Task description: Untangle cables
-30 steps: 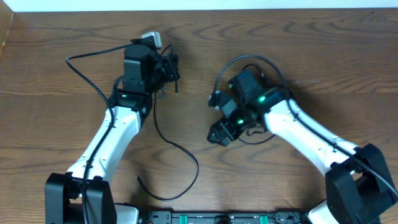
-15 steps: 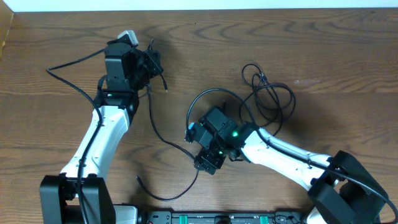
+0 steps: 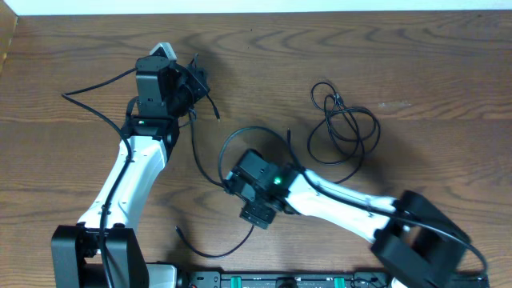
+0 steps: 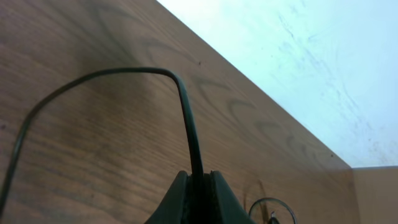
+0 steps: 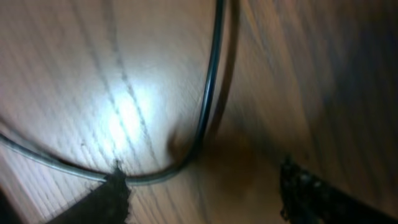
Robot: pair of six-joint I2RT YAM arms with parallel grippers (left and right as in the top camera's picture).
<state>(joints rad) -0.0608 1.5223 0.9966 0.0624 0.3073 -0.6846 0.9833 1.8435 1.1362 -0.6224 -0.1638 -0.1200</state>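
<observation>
A long thin black cable (image 3: 204, 164) runs from my left gripper (image 3: 202, 90) down across the wooden table to my right gripper (image 3: 258, 216); its free tail curls near the front edge. In the left wrist view the left gripper (image 4: 198, 185) is shut on this cable (image 4: 186, 118), which arches up out of the jaws and off to the left. My right gripper (image 5: 205, 190) hovers low over the wood, open, and the cable (image 5: 208, 112) curves just past its left fingertip (image 5: 115, 196). A loose coil of black cables (image 3: 346, 126) lies at the back right, untouched.
The left arm's own thicker black wire (image 3: 96, 84) loops out to the left of it. The table's back edge (image 3: 256, 11) meets a white wall. A black equipment bar (image 3: 280, 280) lies along the front edge.
My right arm has left the coil at the back right and swung left and forward over the long cable, jaws narrowing slightly. The left arm shifted a little left, still gripping.
</observation>
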